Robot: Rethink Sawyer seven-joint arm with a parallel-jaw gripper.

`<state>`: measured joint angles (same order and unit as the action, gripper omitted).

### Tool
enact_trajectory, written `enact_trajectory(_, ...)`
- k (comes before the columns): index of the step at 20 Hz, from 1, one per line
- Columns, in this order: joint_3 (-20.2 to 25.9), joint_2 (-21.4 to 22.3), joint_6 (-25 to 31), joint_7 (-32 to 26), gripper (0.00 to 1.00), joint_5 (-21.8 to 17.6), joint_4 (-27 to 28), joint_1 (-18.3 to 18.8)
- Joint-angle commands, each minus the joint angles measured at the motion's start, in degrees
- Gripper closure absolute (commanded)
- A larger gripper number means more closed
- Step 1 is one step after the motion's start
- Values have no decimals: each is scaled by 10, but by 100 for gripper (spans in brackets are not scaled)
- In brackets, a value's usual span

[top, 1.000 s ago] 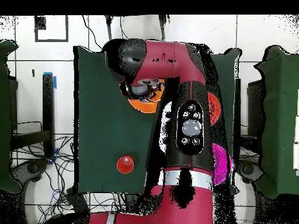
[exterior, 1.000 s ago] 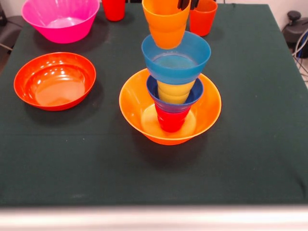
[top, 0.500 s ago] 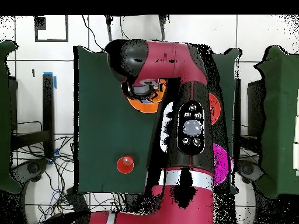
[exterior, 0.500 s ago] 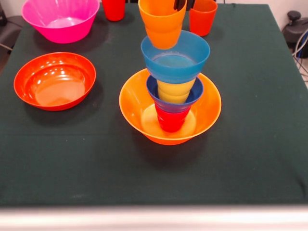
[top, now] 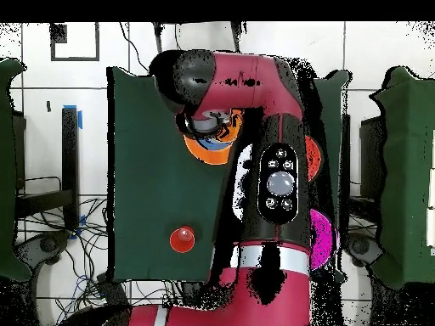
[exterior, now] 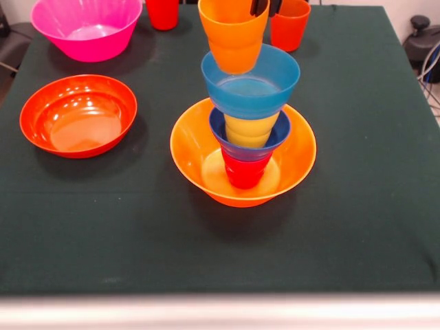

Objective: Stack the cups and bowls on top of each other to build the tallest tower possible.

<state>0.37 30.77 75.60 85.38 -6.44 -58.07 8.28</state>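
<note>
Your orange cup (exterior: 233, 33) hangs mouth-up over the light blue bowl (exterior: 251, 82), its bottom just at or barely above the near-left part of that bowl's rim line. The gripper (exterior: 264, 7) pinches the cup's right rim, one dark finger inside the mouth; only the tips show at the top edge. The cup's long axis runs near vertical, narrow end down, perhaps leaning slightly.

You risk it landing off-centre: the cup sits left of the blue bowl's middle, so letting go here could tip it against the wall and rock the whole tower (exterior: 249, 130). That stack is narrow cups carrying wider bowls, resting in the big orange bowl (exterior: 295, 155), so a sideways nudge would travel down.

Further out, the shallow red bowl (exterior: 78, 115), the pink bowl (exterior: 86, 26) and two spare cups (exterior: 289, 24) wait well apart.
</note>
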Motion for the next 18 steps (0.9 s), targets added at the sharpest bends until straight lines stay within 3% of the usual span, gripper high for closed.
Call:
enact_trajectory(1, 28, -32, 49, 96, 100, 9, 36, -17)
enact_trajectory(18, 10, -32, 56, 119, 100, 35, 24, -33)
